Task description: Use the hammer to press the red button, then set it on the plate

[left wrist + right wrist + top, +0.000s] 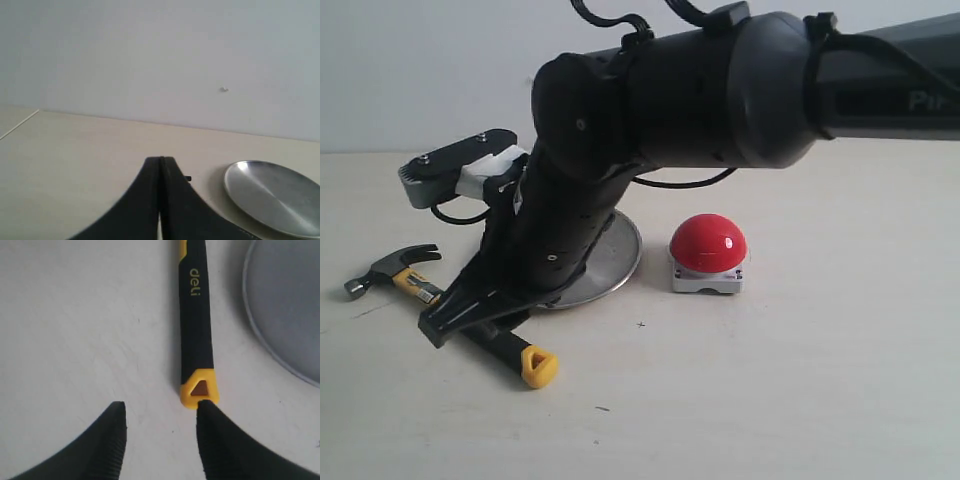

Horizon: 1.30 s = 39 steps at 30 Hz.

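The hammer [402,270] lies on the table at the left, dark head to the far left and yellow end [538,368] toward the front. My right gripper [455,318] reaches across the middle and hangs low over the handle. In the right wrist view the gripper [161,410] is open, and one fingertip [206,412] sits right at the handle's yellow end [199,390]; the black handle [196,315] runs away from the fingers. The plate [623,255] lies behind the arm, partly hidden. The red button [708,243] stands to the plate's right. My left gripper [160,161] is shut with nothing in it, away from the plate [275,195].
The big black right arm [720,90] spans the upper part of the exterior view and covers much of the plate. A pale wall [150,60] rises behind the light table [800,400]. The left arm does not show in the exterior view.
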Tool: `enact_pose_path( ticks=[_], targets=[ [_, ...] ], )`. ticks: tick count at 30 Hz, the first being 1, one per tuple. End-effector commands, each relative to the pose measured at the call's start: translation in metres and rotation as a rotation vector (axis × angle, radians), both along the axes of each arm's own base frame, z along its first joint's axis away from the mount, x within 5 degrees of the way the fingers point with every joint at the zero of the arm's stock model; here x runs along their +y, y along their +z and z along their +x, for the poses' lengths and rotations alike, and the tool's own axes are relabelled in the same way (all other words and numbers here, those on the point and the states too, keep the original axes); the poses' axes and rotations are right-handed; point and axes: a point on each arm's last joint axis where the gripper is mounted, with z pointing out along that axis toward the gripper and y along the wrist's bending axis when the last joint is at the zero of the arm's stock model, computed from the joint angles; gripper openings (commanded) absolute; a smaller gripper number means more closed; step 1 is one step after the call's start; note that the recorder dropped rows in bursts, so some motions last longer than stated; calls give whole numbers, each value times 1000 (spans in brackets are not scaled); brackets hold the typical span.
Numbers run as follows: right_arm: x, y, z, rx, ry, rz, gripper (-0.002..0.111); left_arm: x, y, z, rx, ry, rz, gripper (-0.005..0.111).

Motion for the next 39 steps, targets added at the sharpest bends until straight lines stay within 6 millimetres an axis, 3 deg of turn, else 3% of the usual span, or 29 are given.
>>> enact_pose_path(
  ticks=[1, 10, 16, 23, 39],
  targets=[
    [17, -7, 16, 0, 18, -19, 49, 0, -1, 0, -4, 2, 3, 0],
    [46, -26, 41, 96, 44, -74, 49, 0, -1, 0, -4, 2, 3, 0],
    [44, -30, 35, 194, 27, -104, 49, 0, -1, 0, -4, 2, 3, 0],
    [43, -35, 46, 109, 44, -177, 49, 0, -1, 0, -4, 2, 3, 0],
    [75, -38, 75, 0, 195, -115, 54, 0, -1, 0, -4, 2, 3, 0]
  ],
)
